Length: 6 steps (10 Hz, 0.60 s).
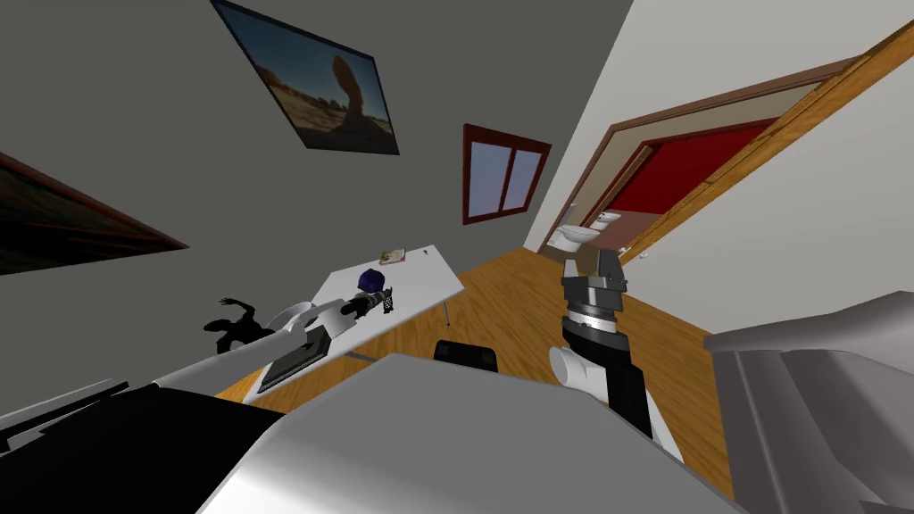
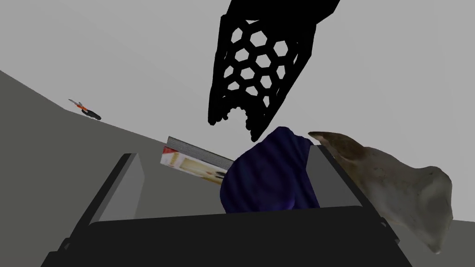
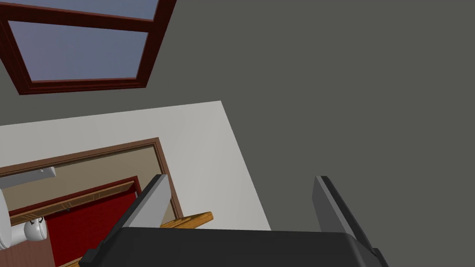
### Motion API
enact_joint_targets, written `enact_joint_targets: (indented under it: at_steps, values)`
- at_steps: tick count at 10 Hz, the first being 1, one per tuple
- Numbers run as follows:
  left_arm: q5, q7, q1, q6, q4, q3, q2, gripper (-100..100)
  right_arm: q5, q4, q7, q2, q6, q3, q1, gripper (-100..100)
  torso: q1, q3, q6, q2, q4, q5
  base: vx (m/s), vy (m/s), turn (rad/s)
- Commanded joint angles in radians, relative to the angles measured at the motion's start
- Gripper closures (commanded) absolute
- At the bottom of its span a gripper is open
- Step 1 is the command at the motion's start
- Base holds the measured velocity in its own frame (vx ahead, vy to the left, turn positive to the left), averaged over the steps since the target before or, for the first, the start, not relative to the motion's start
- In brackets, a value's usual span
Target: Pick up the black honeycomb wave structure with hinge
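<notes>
Over the white table (image 1: 424, 277) I am holding my left gripper (image 2: 226, 155) open, the honeycomb (image 2: 259, 69) sitting just past its fingertips near a purple lump (image 2: 271, 181), my right gripper (image 1: 610, 268) hanging open well apart.

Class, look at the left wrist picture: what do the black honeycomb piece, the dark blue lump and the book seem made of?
The black honeycomb piece: flat matt black, a rigid lattice of hexagonal holes, likely plastic. The dark blue lump: rippled folds and a faint sheen, perhaps cloth. The book: paper, by its grey page edges and printed cover.
</notes>
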Motion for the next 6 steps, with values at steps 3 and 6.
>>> enact_joint_targets:
  at_steps: [3, 6]
  values:
    - [-0.012, 0.051, 0.023, 0.044, 0.061, -0.079, 0.044, -100, 0.000, 0.000, 0.000, 0.000, 0.000, 0.000, 0.000, 0, -0.001, -0.001, 0.000, -0.002, 0.000, 0.000, 0.084, -0.041, -0.169]
    - [-0.004, 0.056, 0.027, 0.045, 0.064, -0.086, 0.057, 0, 0.000, 0.000, 0.000, 0.000, 0.000, 0.000, 0.000, 0, 0.000, 0.000, 0.000, 0.000, 0.000, 0.000, 0.052, -0.020, -0.050]
